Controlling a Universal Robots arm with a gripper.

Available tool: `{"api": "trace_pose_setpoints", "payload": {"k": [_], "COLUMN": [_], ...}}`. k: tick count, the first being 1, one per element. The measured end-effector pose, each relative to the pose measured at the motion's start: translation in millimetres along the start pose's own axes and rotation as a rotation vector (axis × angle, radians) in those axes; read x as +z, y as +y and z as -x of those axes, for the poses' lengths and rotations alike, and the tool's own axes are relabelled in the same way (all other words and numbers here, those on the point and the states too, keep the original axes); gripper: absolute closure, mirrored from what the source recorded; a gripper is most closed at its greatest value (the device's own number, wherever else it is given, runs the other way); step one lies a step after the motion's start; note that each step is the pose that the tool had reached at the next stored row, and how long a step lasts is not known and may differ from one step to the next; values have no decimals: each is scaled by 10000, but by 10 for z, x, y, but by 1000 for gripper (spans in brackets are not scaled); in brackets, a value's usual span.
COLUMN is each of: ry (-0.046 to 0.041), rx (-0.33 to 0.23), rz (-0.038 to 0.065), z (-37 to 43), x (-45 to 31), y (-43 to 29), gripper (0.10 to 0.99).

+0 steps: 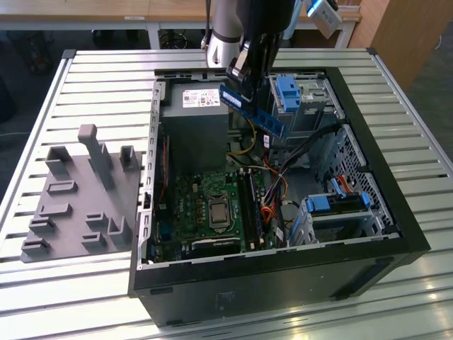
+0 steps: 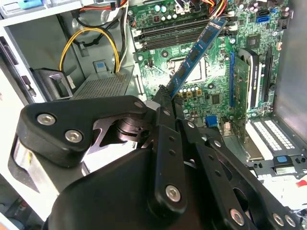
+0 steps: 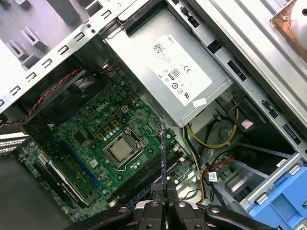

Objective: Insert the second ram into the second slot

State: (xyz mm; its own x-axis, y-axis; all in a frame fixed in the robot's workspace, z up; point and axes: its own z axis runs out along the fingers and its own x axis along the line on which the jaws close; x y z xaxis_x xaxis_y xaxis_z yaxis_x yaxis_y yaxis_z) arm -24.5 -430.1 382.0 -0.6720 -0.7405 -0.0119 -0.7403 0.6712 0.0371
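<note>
second ram (image 1: 263, 119) above case (image 1: 396, 212) | motherboard (image 1: 205, 205) inside case | holder plate (image 1: 78, 205) exterior view's left of case

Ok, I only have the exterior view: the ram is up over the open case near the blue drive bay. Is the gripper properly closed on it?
Observer: Yes. In the second wrist view the gripper is shut on the middle of the second ram; both ends jut out free.
Operator: Is it touching the board?
Observer: No. In the first wrist view it hangs edge-on in the air above the motherboard.
Operator: Where are the slots from there?
Observer: In that view the memory slots run beside the processor socket and cross behind the stick.
</note>
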Motion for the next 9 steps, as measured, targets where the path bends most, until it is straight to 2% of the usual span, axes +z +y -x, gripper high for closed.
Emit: {"api": "trace_pose_setpoints", "payload": {"k": [9], "ry": [-12], "rx": [329], "rz": [-4], "z": [0], "x": [0], "y": [0], "gripper": [949]}}
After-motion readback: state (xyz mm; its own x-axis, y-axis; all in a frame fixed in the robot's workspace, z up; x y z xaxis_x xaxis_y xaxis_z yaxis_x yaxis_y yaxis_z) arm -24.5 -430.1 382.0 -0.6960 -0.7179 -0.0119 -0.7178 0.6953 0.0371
